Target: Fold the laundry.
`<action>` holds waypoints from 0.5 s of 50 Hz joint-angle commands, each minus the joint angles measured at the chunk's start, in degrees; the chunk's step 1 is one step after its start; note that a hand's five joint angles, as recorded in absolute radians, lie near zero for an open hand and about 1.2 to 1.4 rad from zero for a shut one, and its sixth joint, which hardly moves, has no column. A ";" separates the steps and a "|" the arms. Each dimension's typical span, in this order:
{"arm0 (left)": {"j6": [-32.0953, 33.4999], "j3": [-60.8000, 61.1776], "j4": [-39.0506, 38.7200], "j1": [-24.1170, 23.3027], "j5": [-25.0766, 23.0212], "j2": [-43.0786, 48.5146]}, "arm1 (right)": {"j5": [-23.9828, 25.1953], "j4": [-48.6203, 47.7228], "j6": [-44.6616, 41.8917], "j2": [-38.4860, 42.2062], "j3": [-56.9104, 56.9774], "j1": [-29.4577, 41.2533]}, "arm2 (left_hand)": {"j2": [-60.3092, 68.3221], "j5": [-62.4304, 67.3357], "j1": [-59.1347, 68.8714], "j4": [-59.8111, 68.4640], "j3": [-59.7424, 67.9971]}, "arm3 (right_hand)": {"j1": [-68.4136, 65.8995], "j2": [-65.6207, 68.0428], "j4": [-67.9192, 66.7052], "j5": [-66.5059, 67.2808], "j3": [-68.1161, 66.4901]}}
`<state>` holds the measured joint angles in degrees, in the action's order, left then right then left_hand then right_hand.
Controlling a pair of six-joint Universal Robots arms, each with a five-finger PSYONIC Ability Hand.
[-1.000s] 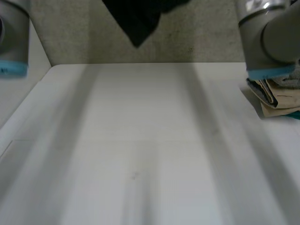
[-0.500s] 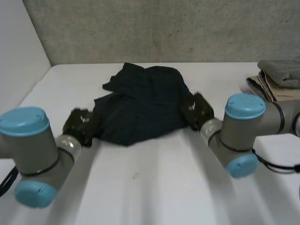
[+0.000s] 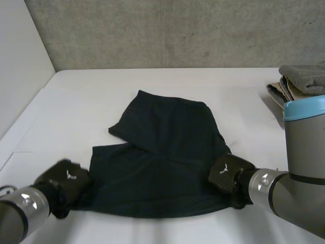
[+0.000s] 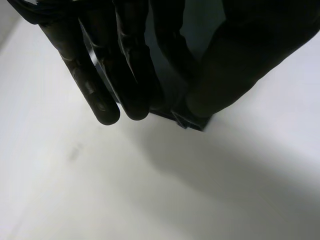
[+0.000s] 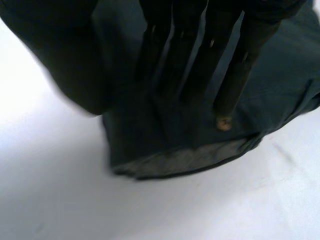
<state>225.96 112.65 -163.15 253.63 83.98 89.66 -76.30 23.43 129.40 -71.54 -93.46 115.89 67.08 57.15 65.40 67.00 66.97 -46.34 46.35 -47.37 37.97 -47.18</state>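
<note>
The dark garment (image 3: 162, 162) is lying spread mid-worktop (image 3: 167, 84). The left hand (image 3: 63, 184) is pinching its near left corner between fingers (image 4: 95, 85) and thumb. The right hand (image 3: 228, 175) is clamping the near right corner, fingers (image 5: 235, 75) over the cloth. Open worktop is showing beyond the far edge and at both sides. A folded stack (image 3: 304, 84) is sitting at the far right edge. A white mark on each hand is unreadable.

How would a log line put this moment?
dark cloth garment: spread on white table | left hand: pinches near corner | right hand: pinches other corner
</note>
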 commanded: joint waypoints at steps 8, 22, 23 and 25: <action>-6.94 -3.14 -7.71 -2.17 0.92 3.77 | 0.89 -9.11 15.88 -3.95 2.49 -6.29 | -32.96 -33.04 -31.29 -32.88 -32.86 | 36.34 -36.34 37.37 -37.97 37.18; -14.23 -4.63 -18.60 -11.30 1.19 8.16 | -0.51 -15.96 19.48 3.60 4.77 -15.08 | -42.57 -42.64 -40.89 -42.49 -42.46 | 36.34 -36.35 37.37 -37.97 37.18; -14.67 -4.80 -19.30 -12.18 1.28 8.68 | -0.51 -16.31 20.19 3.86 5.12 -15.43 | -42.57 -42.64 -40.89 -42.49 -42.46 | 36.34 -36.35 37.37 -37.97 37.18; -15.99 -5.42 -20.97 -14.56 1.71 10.27 | -0.34 -16.67 22.56 5.18 5.83 -16.40 | -42.57 -42.64 -40.89 -42.49 -42.46 | 36.34 -36.35 37.37 -37.97 37.18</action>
<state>213.54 108.48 -179.04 244.27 85.12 96.67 -75.87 8.58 147.98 -69.85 -89.39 101.02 23.79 13.17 24.22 23.26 23.85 -12.74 11.72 -11.86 2.36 -11.61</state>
